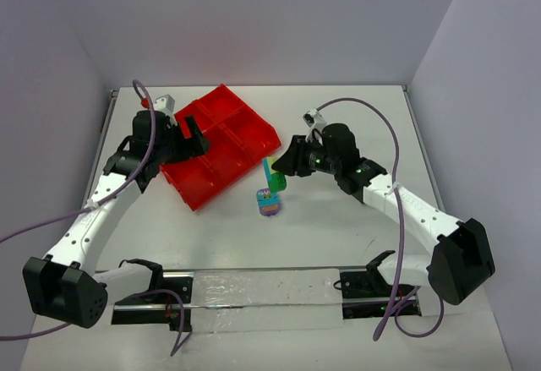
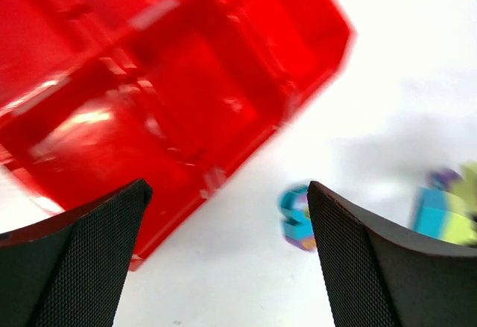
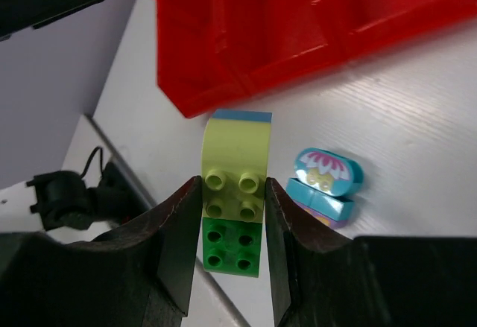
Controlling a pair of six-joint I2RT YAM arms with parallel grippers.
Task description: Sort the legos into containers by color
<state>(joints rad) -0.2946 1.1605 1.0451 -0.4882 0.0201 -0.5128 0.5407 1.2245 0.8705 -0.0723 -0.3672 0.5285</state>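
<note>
Nearest the arms, a shiny strip (image 1: 254,291) ran along the table's (image 1: 355,126) front edge, with a black bracket (image 1: 144,271) (image 3: 59,193) at each end.

A bit further in, a small lego clump (image 1: 269,202) (image 3: 326,182) (image 2: 298,219) lay on the white tabletop. It had a teal oval top with a pink-and-white print, then teal and purple layers under it.

Right behind that, the right gripper (image 1: 286,164) (image 3: 232,193) was clamped on a lego stack (image 1: 273,178) (image 3: 235,215), one finger on each side. In the right wrist cam the stack's long axis ran up and down the picture, across the way the fingers pointed. The green brick was at the bottom end, yellow-green came next, and a sliver of blue at the top end pointed toward the tray. The studs faced the camera. The small clump sat well below the right-hand finger, so they didn't touch. The stack was off the table.

Further back, the red tray (image 1: 215,181) (image 2: 149,81) (image 3: 298,29) sat skewed on the table, with one corner pointing at the stack, so it was what showed just past the stack's blue end in that cam.

The left gripper (image 1: 190,134) (image 2: 227,200) hung over the tray's left side with its jaws spread wide and nothing between them. Its cam was pretty blurry. It showed the tray's edge and the small clump between the fingers, and a blurred teal and yellow-green lump at the right edge, partly hidden by one pad (image 2: 380,267).

Plain grey walls (image 1: 254,24) closed off the back.
</note>
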